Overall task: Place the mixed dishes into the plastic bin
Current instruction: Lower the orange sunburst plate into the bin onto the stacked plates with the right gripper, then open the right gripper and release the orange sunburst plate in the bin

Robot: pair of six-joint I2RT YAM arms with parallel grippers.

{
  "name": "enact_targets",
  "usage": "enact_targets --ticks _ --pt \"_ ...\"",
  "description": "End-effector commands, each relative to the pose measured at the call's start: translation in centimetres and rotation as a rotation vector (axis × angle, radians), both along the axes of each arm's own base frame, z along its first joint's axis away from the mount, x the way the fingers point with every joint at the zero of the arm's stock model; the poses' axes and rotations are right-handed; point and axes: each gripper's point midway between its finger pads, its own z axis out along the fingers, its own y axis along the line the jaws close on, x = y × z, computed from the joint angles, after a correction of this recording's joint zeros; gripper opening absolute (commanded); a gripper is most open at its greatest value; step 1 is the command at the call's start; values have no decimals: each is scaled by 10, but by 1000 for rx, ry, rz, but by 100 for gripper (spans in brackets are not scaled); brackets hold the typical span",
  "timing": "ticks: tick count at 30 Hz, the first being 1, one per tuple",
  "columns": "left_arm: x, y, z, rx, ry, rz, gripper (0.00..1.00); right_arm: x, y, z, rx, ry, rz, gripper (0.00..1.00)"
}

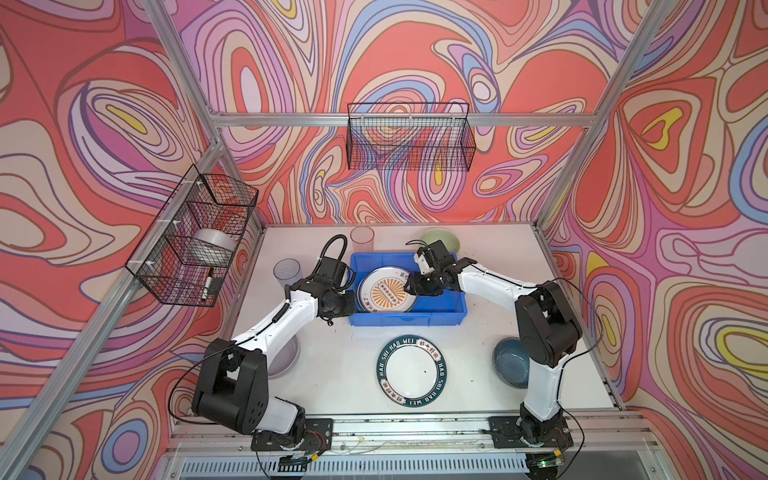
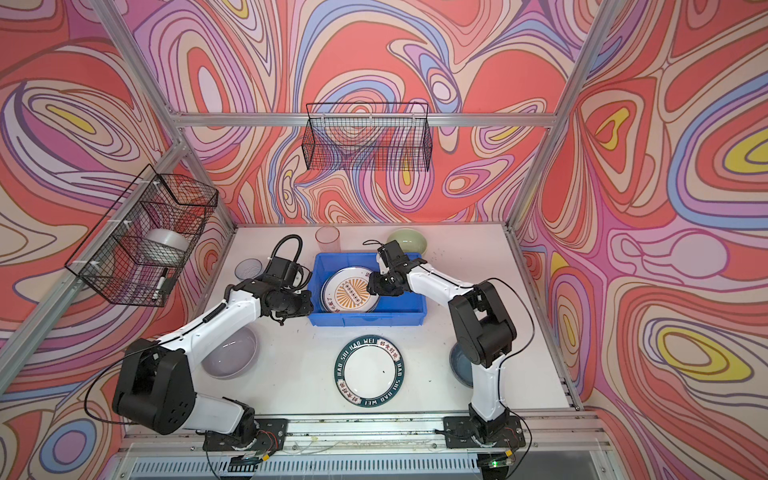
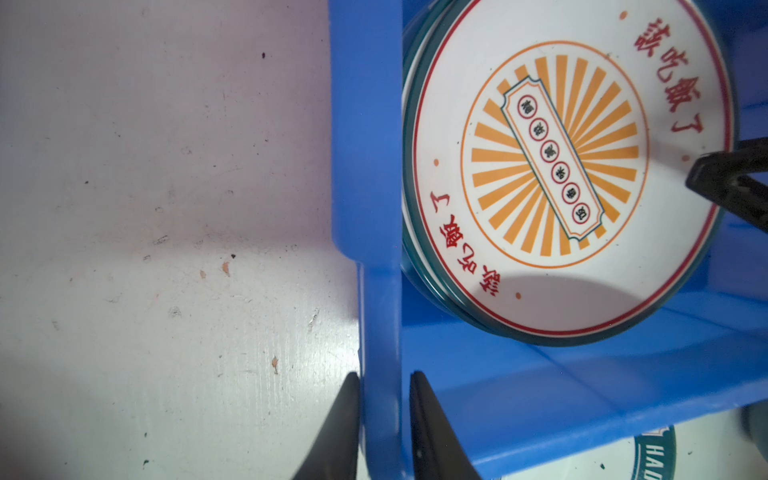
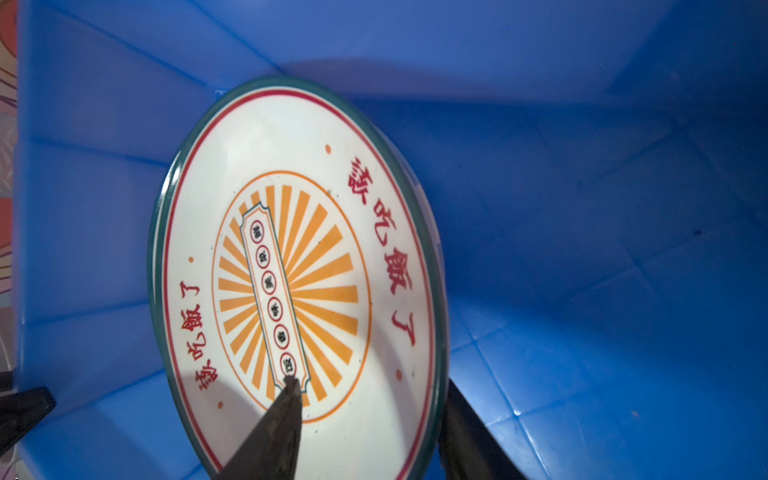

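Only my left wrist view shows my left gripper (image 3: 384, 376) clamped on the bin (image 3: 365, 124) wall. My right gripper (image 4: 371, 381), fingers apart, straddles the plate (image 4: 270, 137) inside the bin.

We see a robot lab cell, aluminium frame (image 1: 291, 119), swirl-printed walls (image 1: 415, 50), two arms (image 1: 282, 316) on a white bench (image 1: 345, 370).

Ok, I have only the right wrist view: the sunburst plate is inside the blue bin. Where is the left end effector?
Observer: The left end effector straddles the wall of the bin nearest its arm, with the jaws close against it.
Operator: Is another plate outside?
Observer: Yes, the lettered plate lies flat in front of the bin.
Operator: And behind the bin?
Observer: A pale green bowl and a pink tumbler stand there.
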Motion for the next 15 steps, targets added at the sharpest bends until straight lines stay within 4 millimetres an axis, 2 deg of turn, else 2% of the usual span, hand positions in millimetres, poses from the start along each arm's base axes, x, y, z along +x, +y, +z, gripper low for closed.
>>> enact_targets --ticks 1,15 --pt "2 -4 8 -31 -22 1 25 6 5 4 -11 -25 15 53" --pt "2 -2 10 -34 -32 8 24 4 12 0 -23 -15 37 54"
